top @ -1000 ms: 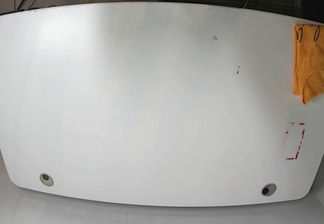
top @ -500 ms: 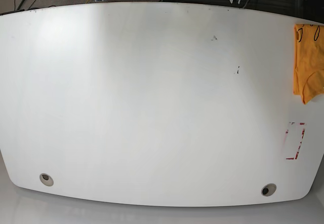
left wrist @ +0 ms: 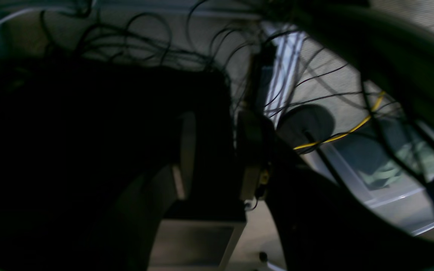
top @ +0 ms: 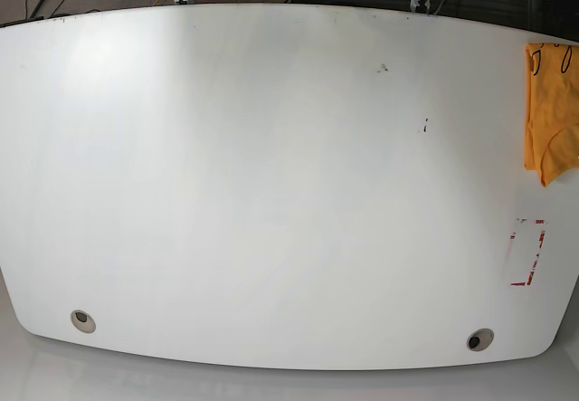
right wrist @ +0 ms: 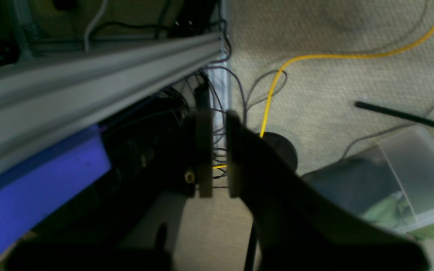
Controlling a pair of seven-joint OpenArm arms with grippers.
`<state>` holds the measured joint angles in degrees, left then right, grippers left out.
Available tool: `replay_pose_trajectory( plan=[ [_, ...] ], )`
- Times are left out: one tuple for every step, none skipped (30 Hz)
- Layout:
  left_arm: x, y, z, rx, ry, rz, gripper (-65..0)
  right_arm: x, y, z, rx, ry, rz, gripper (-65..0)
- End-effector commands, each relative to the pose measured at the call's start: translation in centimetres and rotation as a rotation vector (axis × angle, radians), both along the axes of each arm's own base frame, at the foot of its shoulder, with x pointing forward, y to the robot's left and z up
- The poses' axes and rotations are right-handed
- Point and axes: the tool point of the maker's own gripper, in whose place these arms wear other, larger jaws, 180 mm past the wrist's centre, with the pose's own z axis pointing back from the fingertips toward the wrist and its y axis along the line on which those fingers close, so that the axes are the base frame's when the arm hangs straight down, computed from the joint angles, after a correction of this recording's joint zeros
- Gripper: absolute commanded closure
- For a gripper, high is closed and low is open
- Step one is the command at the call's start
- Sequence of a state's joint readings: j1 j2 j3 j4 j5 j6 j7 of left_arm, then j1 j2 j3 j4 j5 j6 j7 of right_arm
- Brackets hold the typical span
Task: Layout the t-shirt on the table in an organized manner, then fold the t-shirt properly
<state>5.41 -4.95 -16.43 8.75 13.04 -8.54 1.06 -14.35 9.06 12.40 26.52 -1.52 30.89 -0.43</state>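
**Operator:** Base view gives me the whole desk (top: 271, 193), and the t-shirt (top: 550, 111) lies folded at its far right edge, partly cut off by the frame. It lies above the red-outlined rectangle (top: 527, 253), well apart from it. It is folded and set aside, so I judge the task done.

**Colleague:** Where are the arms?

**Operator:** At the desk's back edge I see both grippers. Both wrist views look down past the desk at carpet and loose cables, not at the t-shirt.

**Colleague:** And the hands?

**Operator:** My right hand (right wrist: 219, 165) is clenched on nothing: its two fingers stand nearly together with only a thin slit between, and a yellow cable (right wrist: 315, 56) runs on the floor behind. My left hand (left wrist: 213, 158) is dark and blurred; there is a moderate gap between its fingers and nothing in it, so I call it released.

**Colleague:** What remains?

**Operator:** Nothing much, as I judge it: the t-shirt is already folded and set aside.
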Motion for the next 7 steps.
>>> replay_pose_trajectory(
  plan=[
    [-0.27, 0.25, 0.02, 0.005, 0.007, -0.001, -16.5, -0.12, -0.08, 0.07, 0.003, -0.001, 0.022, -5.5],
    [-0.27, 0.25, 0.02, 0.005, 0.007, -0.001, -16.5, -0.23, 0.17, 0.06, 0.007, 0.001, 0.037, -5.5],
    [-0.27, 0.25, 0.02, 0.005, 0.007, -0.001, -16.5, -0.3, 0.34, 0.05, 0.01, 0.003, 0.047, -5.5],
    [-0.27, 0.25, 0.02, 0.005, 0.007, -0.001, -16.5, -0.36, 0.47, 0.04, 0.012, 0.004, 0.054, -5.5],
    [-0.27, 0.25, 0.02, 0.005, 0.007, -0.001, -16.5, -0.42, 0.64, 0.04, 0.015, 0.005, 0.063, -5.5],
    [-0.27, 0.25, 0.02, 0.005, 0.007, -0.001, -16.5, -0.45, 0.78, 0.03, 0.017, 0.006, 0.065, -5.5],
    [-0.27, 0.25, 0.02, 0.005, 0.007, -0.001, -16.5, -0.49, 0.91, 0.03, 0.02, 0.007, 0.071, -5.5]
  ],
)
